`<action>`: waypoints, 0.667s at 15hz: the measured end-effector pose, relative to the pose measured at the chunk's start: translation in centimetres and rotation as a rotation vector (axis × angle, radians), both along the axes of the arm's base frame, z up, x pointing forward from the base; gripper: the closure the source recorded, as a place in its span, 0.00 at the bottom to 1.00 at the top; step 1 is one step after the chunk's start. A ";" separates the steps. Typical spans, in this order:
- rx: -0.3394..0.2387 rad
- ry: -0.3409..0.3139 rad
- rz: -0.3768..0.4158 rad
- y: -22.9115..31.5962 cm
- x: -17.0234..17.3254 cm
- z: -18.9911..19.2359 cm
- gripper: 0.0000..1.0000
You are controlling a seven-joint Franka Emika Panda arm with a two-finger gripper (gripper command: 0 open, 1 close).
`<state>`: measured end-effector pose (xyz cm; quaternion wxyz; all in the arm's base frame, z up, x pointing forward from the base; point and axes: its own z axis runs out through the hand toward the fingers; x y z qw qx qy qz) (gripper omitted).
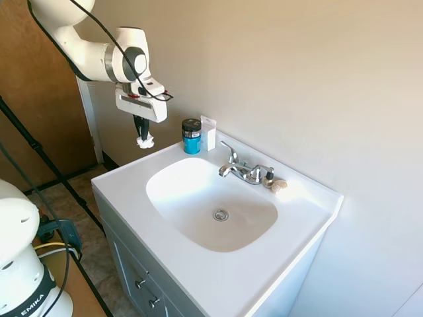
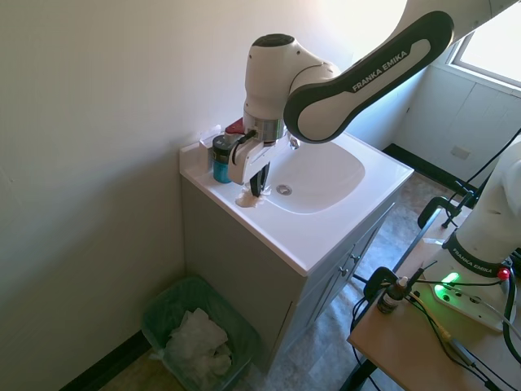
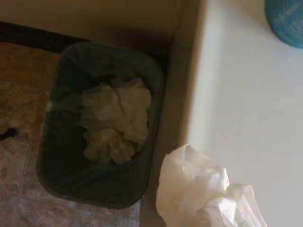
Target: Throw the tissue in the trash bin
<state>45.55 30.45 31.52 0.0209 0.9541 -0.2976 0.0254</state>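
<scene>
The gripper (image 1: 141,134), fingers closed on the crumpled tissue (image 1: 145,141), hangs above the vanity tabletop (image 2: 305,236) at its outer edge, while the trash bin (image 2: 191,334) waits on the floor below and just beyond that edge, already holding crumpled paper

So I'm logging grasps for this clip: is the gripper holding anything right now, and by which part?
Yes. The gripper is shut on the tissue, pinching the crumpled wad at its top so the rest hangs below the fingertips, near the vanity's edge.
</scene>
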 end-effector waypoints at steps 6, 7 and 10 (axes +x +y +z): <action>-0.049 0.021 0.035 7.6 3.2 -6.6 0.00; -0.070 0.041 0.027 8.3 3.9 -8.1 0.00; -0.118 0.090 0.022 9.5 5.0 -11.4 0.00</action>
